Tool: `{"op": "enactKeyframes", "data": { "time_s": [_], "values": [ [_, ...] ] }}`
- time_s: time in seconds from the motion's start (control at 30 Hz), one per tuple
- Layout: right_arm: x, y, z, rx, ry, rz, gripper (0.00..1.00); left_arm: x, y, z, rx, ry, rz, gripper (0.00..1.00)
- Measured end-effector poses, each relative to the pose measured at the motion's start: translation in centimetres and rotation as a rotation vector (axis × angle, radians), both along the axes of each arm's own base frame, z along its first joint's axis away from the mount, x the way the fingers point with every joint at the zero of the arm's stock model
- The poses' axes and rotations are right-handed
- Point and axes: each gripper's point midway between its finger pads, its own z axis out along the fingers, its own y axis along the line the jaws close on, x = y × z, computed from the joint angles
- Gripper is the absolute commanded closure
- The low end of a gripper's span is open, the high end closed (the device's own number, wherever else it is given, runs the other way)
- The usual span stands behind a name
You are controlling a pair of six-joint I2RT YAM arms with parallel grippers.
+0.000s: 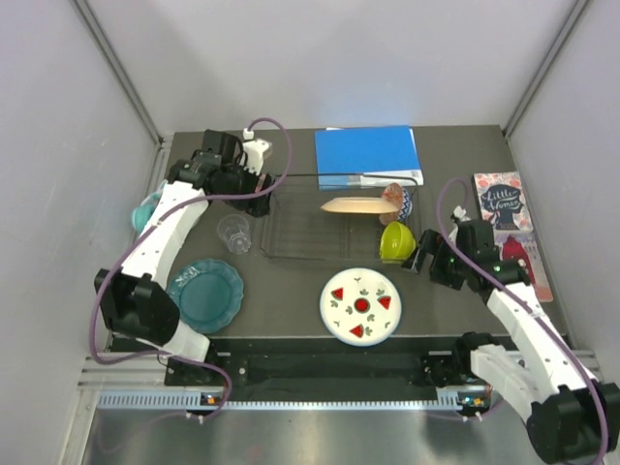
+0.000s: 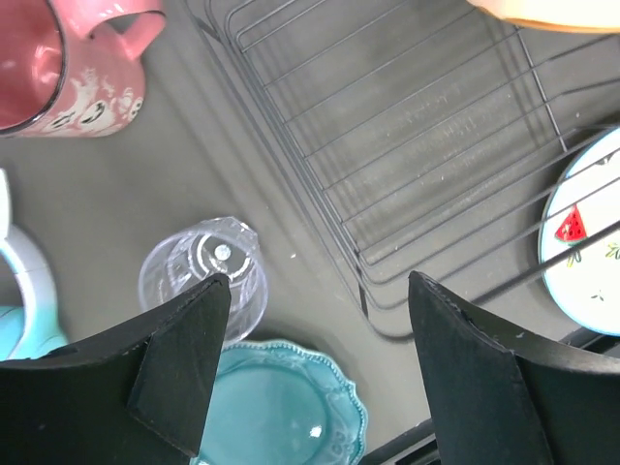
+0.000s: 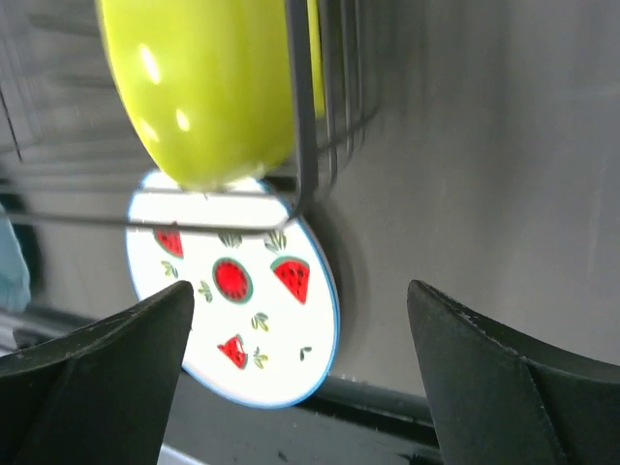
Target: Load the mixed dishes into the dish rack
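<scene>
**Left claw (image 2: 320,281) gapes empty near the clear cup (image 2: 203,276)**

The cup stands just left of the dish rack (image 1: 291,237), not yet loaded. The yellow-green bowl (image 1: 397,240) and peach plate (image 1: 354,205) sit inside. Right claw (image 3: 300,286), open and empty, hovers at the rack's right corner. Likely next: lower the open jaws around the cup.

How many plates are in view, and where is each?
3. Teal scalloped plate left of the black wire dish rack; white plate with red watermelon slices in front of the rack; peach plate propped inside it. None seems hidden.
</scene>
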Motion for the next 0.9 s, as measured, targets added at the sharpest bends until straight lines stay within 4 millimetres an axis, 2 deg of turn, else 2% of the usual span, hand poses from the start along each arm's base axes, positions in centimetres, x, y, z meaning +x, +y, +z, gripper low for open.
{"op": "enactKeyframes", "data": {
  "time_s": [0.13, 0.23, 0.37, 0.47, 0.53, 0.63, 0.7, 0.77, 0.9],
  "values": [
    [-2.9, 1.0, -2.5, 0.043, 0.069, 0.047, 0.13, -1.2, 0.5, 1.5, 0.006, -0.045, -0.018, 0.21],
    [-4.7, 1.1, -4.1, 0.045, 0.133, 0.065, 0.09, -2.3, 0.8, 2.2, 0.013, -0.058, -0.026, 0.23],
    [-5.1, 1.4, -3.2, 0.057, 0.092, 0.085, 0.11, -3.1, 0.7, 2.3, 0.010, -0.043, -0.054, 0.26],
    [-5.3, 1.7, -3.5, 0.066, 0.108, 0.099, 0.13, -4.2, 0.1, 2.0, -0.007, -0.028, -0.125, 0.27],
    [-5.5, 1.7, -4.2, 0.069, 0.131, 0.102, 0.14, -5.8, -0.1, 1.0, -0.006, -0.025, -0.186, 0.27],
    [-6.5, 1.6, -5.9, 0.058, 0.200, 0.103, 0.14, -9.5, 0.4, -1.1, 0.022, -0.027, -0.280, 0.28],
    [-6.8, 1.6, -6.1, 0.054, 0.214, 0.106, 0.15, -12.0, 0.8, -2.1, 0.051, -0.052, -0.349, 0.28],
    [-6.6, 1.7, -6.1, 0.055, 0.206, 0.112, 0.16, -13.7, 0.9, -2.1, 0.070, -0.103, -0.413, 0.29],
    [-6.3, 2.5, -5.7, 0.074, 0.168, 0.124, 0.17, -15.2, 0.2, -1.6, 0.092, -0.212, -0.505, 0.29]
  ]
}}
